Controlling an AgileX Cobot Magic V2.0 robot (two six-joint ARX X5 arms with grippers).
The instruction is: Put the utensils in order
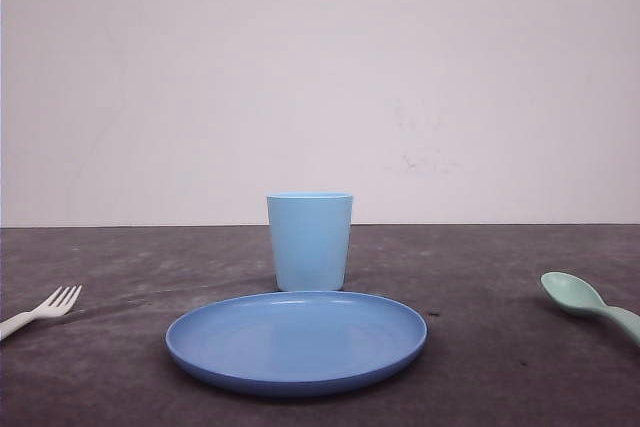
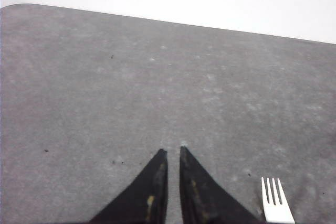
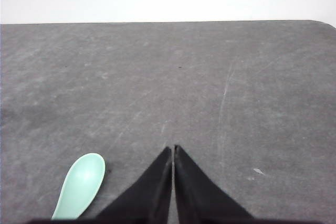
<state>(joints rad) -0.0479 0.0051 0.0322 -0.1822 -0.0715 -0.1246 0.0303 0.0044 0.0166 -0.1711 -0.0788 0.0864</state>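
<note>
A dark gray table (image 1: 480,277) runs back to a pale wall (image 1: 320,77), and a round blue plate (image 1: 296,341) sits near the table's front edge, about midway between its left and right edges. Just behind the plate, toward the far edge, a light blue cup (image 1: 309,241) stands upright; from the front view it is hard to say whether the two touch. The white fork (image 1: 40,310) lies flat by the left edge of the table, well apart from the plate, its tines pointing toward the cup and its handle running off the side of the front view. The mint-green spoon (image 1: 590,304) lies by the right edge, equally far from the plate, bowl up and turned toward the middle of the table, its handle trailing toward the right front corner. In the left wrist view the left gripper (image 2: 172,153) hangs above bare tabletop with its dark fingers drawn fully together and nothing between them; the fork's tines (image 2: 275,201) lie just beside it. In the right wrist view the right gripper (image 3: 172,148) is clenched with its tips pressed together, grasping nothing, and the spoon's bowl (image 3: 81,184) rests on the table close to one side of it.
</note>
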